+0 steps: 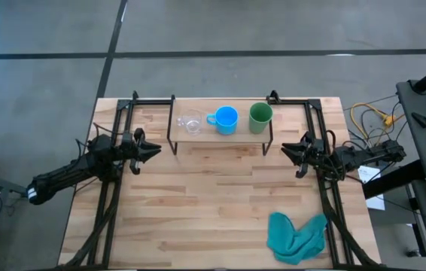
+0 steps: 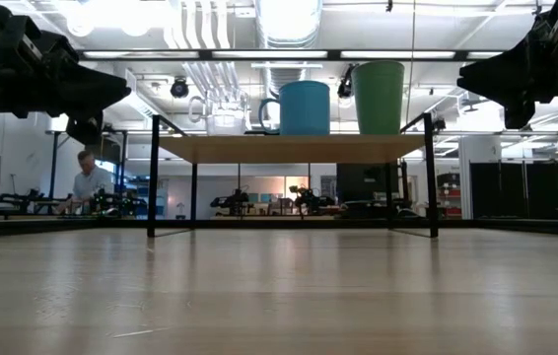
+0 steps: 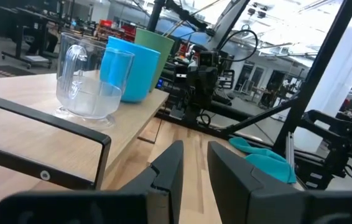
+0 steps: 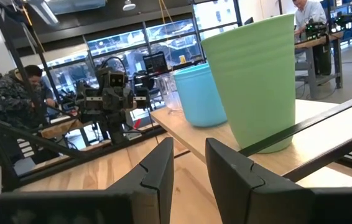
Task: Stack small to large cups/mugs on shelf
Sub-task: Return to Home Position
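The shelf [image 1: 220, 132] stands at the table's far middle on its thin black legs. On its board, in a row from left to right, stand a small clear glass cup [image 1: 191, 123], a blue mug [image 1: 226, 120] with its handle toward the glass, and a green cup [image 1: 260, 117]. All three stand upright on their bases. My left gripper [image 1: 155, 150] hovers left of the shelf, fingers slightly open and empty. My right gripper [image 1: 286, 150] hovers right of the shelf, fingers slightly open and empty. The left wrist view shows the glass cup [image 3: 86, 81] nearest; the right wrist view shows the green cup [image 4: 257, 81] nearest.
A crumpled teal cloth [image 1: 296, 235] lies near the table's front right. Black frame rails [image 1: 108, 203] run along the table's left and right sides. People sit at benches in the room beyond [image 2: 87, 182]. Bare tabletop [image 1: 213, 203] lies in front of the shelf.
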Robot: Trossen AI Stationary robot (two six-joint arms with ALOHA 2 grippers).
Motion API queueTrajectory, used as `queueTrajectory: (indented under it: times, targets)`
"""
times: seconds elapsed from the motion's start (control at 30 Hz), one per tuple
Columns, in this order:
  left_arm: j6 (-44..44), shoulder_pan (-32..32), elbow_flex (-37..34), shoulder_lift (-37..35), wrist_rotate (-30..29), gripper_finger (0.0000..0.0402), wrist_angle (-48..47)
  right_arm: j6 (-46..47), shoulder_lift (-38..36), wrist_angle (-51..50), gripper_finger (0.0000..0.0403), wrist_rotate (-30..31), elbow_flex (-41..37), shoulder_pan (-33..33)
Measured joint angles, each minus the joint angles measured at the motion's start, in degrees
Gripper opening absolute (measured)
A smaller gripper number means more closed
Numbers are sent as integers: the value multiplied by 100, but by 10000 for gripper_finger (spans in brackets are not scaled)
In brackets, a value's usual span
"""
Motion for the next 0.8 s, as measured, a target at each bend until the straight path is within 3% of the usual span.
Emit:
queueTrajectory:
  times: [0.8]
  targets:
    - [-55,0,-2,107,39,60,171,-48,327,-396,89,-2,0,0]
